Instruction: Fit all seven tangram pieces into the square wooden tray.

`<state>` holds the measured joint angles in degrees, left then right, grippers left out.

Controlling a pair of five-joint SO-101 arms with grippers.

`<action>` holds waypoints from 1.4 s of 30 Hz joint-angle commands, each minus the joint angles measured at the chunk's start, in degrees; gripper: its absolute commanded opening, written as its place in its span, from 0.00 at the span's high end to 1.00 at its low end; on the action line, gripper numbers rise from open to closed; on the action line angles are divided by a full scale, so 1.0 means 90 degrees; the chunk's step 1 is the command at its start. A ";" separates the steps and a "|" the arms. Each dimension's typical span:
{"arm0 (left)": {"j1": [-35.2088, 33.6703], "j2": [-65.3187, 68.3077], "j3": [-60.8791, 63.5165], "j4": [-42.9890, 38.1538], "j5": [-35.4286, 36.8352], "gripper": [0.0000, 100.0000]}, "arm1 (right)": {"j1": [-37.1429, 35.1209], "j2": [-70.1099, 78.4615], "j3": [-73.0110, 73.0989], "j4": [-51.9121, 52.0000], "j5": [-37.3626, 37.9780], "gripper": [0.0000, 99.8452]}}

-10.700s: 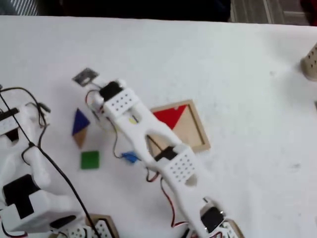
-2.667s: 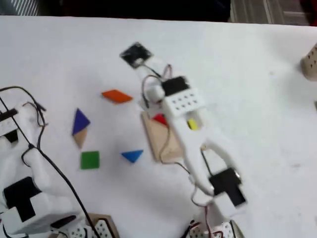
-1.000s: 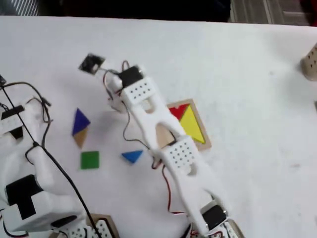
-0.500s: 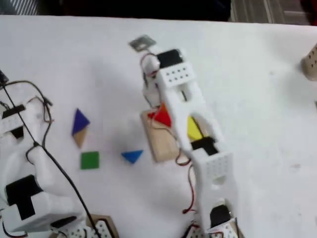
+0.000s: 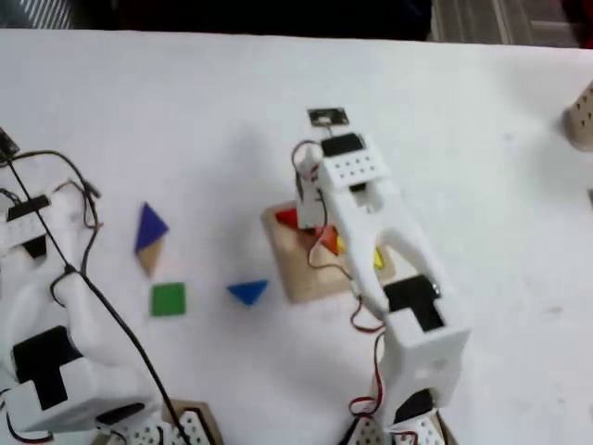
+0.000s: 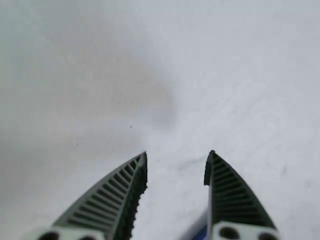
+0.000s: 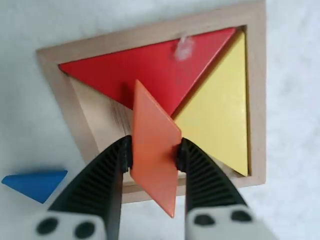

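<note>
Since approx 1 s ago right gripper (image 7: 153,146) has swung from beside the wooden tray (image 7: 256,100) to over it, jaws pinching orange parallelogram (image 7: 155,165) by its long edges. Piece hangs above tray. Long axis runs along gripper's reach: one sharp tip over red triangle (image 7: 150,70), other past tray's rim. Risk: released as is, it'd prob. land across red triangle & rim, not flat beside yellow triangle (image 7: 220,125). Left gripper (image 6: 175,160) is spread over table (image 6: 200,75).

Bright, even light — soft, faint shadows
</note>
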<state>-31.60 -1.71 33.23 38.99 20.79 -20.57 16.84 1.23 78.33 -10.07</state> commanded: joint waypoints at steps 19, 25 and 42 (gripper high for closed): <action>0.0484 -0.1363 0.0996 -0.0293 -0.0381 0.80 | 0.0054 -0.0806 -0.0156 0.0845 0.1231 0.74; 0.1177 -0.2515 0.1944 -0.0547 -0.0879 0.80 | 0.1284 -0.1372 -0.0029 0.1158 0.1709 0.95; 0.6090 -0.4801 0.2598 -0.0176 -0.0127 0.98 | 0.3902 -0.1441 0.2647 -0.1421 0.2012 0.98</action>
<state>14.99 -43.12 57.41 37.58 15.60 11.60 6.55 25.05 67.52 7.25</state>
